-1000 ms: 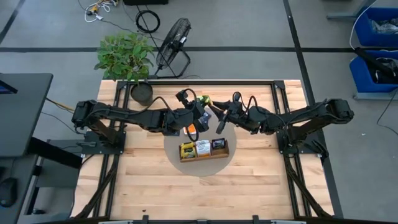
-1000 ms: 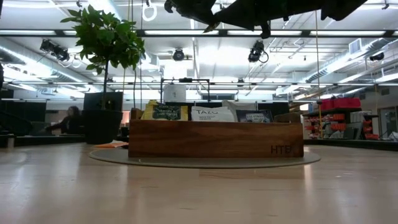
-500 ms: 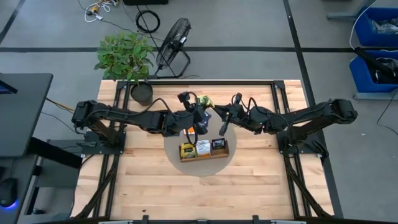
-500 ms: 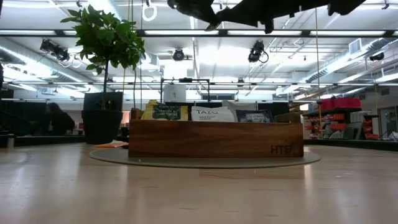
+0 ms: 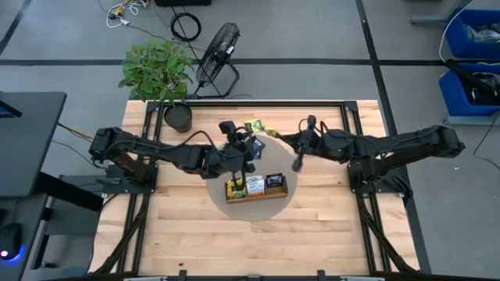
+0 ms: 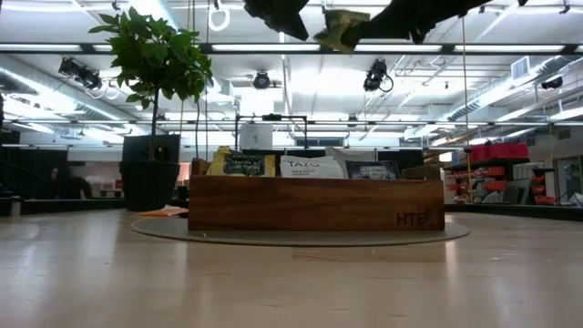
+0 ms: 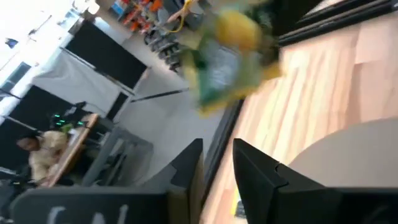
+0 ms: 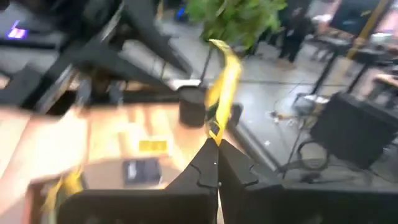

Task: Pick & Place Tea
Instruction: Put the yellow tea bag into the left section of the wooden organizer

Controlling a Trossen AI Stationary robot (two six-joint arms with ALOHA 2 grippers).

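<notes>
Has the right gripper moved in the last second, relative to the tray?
Yes. In the high view the right gripper, shut on a yellow-green tea packet, has pulled back rightward, away from the left gripper, and no longer reaches toward the wooden tray.

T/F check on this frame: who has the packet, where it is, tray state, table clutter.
1. The right claw is shut on a yellow-green tea packet. True.
2. That packet already lies in the wooden tray. False: it hangs in the air above the table, at the top of the low view.
3. The left claw grips the packet. False: its fingers are apart, with the packet beyond them.
4. The tray holds packets in all three compartments. True.
5. An orange packet lies beside the tray. True.
</notes>
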